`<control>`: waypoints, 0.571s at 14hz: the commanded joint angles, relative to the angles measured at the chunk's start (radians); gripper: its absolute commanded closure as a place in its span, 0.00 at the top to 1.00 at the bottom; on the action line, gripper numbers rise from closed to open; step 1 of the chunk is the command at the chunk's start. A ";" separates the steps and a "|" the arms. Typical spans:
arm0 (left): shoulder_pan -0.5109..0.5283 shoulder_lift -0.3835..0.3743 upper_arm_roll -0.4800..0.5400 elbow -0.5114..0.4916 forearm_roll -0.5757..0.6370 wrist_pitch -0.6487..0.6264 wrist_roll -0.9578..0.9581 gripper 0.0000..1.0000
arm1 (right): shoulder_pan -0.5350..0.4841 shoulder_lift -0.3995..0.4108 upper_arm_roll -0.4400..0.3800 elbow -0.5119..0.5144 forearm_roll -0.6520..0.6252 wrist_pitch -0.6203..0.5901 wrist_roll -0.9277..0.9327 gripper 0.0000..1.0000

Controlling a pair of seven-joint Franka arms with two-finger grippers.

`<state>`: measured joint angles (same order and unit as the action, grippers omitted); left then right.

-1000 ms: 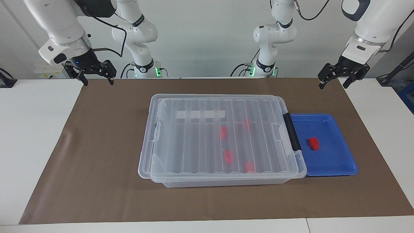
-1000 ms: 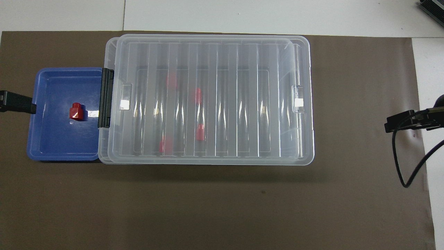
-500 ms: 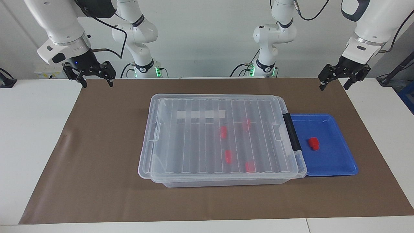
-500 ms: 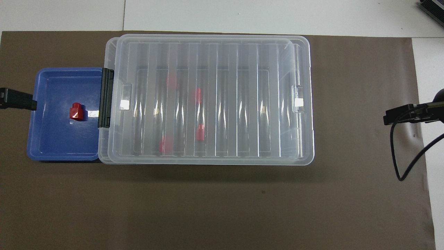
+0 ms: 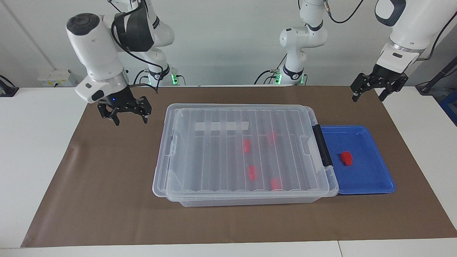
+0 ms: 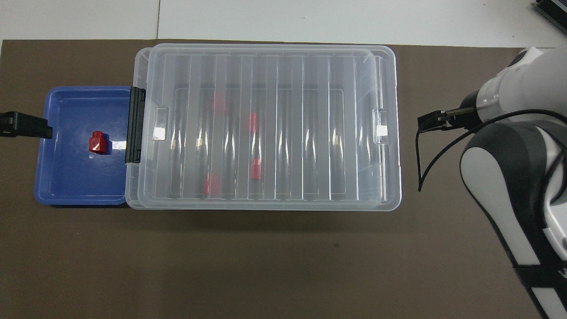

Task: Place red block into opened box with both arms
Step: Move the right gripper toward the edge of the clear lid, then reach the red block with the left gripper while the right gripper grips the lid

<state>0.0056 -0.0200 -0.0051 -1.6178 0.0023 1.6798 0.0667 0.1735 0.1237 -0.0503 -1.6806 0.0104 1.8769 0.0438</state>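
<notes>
One red block [image 5: 346, 158] [image 6: 97, 142] lies in the blue tray [image 5: 375, 178] [image 6: 66, 186]. The clear box [image 5: 250, 201] [image 6: 396, 168] stands mid-table with its ribbed lid [image 5: 214, 157] [image 6: 288, 71] lying on top and a black latch [image 5: 322, 146] facing the tray. Several more red blocks show blurred through the lid. My right gripper [image 5: 130, 121] [image 6: 432, 122] hangs open and empty over the mat beside the box's short end at the right arm's end of the table. My left gripper [image 5: 367, 97] [image 6: 26, 126] waits open and empty in the air by the tray's end.
A brown mat [image 5: 107, 200] [image 6: 266, 266] covers the table under the box and tray. The tray touches the box's latch end. The right arm's forearm [image 6: 518, 186] and its cable [image 6: 421, 168] reach in over the mat at that end.
My right arm has swung in from the mat's corner toward the box and come lower. The left gripper has barely shifted. Box, tray and blocks have stayed put.
</notes>
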 commanded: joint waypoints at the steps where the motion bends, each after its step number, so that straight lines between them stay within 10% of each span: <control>1: 0.005 -0.046 -0.003 -0.071 -0.016 0.049 -0.008 1.00 | 0.033 0.063 0.000 0.009 0.022 0.069 0.036 1.00; 8: 0.020 -0.072 0.000 -0.287 -0.016 0.296 0.001 1.00 | 0.066 0.145 -0.003 0.002 -0.021 0.154 0.091 1.00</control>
<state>0.0081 -0.0572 -0.0003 -1.8275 0.0019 1.9136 0.0665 0.2452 0.2628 -0.0517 -1.6800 0.0122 2.0214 0.1097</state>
